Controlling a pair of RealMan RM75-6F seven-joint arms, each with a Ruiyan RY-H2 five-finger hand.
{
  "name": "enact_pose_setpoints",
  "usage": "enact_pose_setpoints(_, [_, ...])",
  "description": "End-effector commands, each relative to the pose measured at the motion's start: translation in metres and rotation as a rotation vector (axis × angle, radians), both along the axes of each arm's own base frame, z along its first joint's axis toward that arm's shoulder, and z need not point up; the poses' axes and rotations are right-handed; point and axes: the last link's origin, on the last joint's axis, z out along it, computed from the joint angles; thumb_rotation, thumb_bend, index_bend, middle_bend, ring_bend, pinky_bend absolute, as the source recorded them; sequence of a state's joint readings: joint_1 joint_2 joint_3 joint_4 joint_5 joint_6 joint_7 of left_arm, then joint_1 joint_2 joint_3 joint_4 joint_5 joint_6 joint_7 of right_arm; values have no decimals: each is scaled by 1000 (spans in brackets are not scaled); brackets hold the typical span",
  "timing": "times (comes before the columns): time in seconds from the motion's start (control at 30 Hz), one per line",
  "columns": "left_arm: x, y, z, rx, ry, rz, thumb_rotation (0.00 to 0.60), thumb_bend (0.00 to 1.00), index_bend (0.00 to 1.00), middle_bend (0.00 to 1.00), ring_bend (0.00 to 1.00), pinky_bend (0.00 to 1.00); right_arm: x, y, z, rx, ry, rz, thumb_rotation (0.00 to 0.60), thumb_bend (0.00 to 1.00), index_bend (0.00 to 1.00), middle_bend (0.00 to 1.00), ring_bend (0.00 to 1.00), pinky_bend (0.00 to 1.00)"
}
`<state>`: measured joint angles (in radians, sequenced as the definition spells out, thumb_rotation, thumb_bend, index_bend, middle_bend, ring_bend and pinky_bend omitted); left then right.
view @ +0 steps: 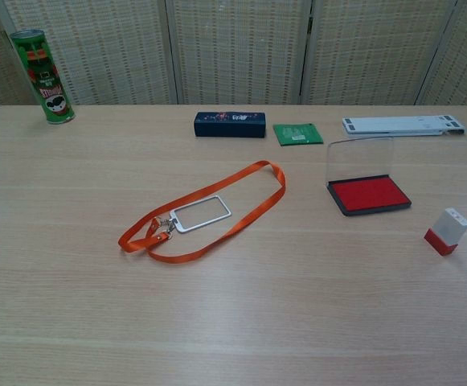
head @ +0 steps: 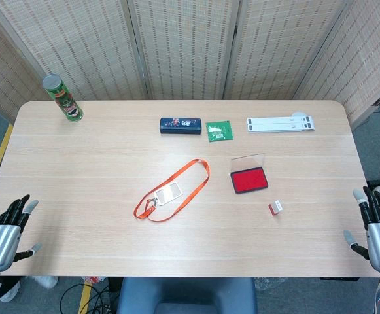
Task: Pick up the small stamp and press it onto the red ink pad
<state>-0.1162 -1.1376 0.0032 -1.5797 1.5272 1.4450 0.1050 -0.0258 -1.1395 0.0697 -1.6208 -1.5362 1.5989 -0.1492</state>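
A small white stamp with a red base (head: 275, 207) (view: 448, 231) stands on the table, just right of and nearer than the red ink pad (head: 249, 180) (view: 369, 194). The pad lies open, its clear lid (view: 360, 158) raised behind it. My right hand (head: 378, 224) hangs off the table's right edge, fingers spread and holding nothing, well right of the stamp. My left hand (head: 5, 229) is at the near left corner, also open and empty. The chest view shows neither hand.
An orange lanyard with a badge holder (head: 171, 191) (view: 203, 212) lies mid-table. Along the far side are a green can (head: 63, 98) (view: 42, 76), a dark blue case (head: 181, 125) (view: 230, 124), a green packet (head: 219, 130) (view: 297, 133) and a white folded stand (head: 280, 123) (view: 403, 125).
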Motion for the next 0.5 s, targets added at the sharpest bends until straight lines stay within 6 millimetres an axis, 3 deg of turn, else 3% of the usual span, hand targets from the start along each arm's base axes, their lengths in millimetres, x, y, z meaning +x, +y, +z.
enact_pose_setpoints(0.03, [0,0,-1,-1,0,2,600,201,28,0,0,249,0,1,1,-1,-1,4,600,263,27,0,0,0])
enact_pose_setpoints(0.33, [1,1,-1,-11,-5,-8,600,201,20,0,0,249,0,-1,-8,112,-6,41,600,264,24,0,0,0])
enact_pose_setpoints(0.43, [0,3,0,-6,-9,0,600,201,19,0,0,249,-5,-17,-15,185,4,60,600,263,31,0,0,0])
enact_pose_setpoints(0.5, [-1,4,0,-6,-9,4,600,201,19,0,0,249,-6,-35,-15,211,2,72,600,261,86,0,0,0])
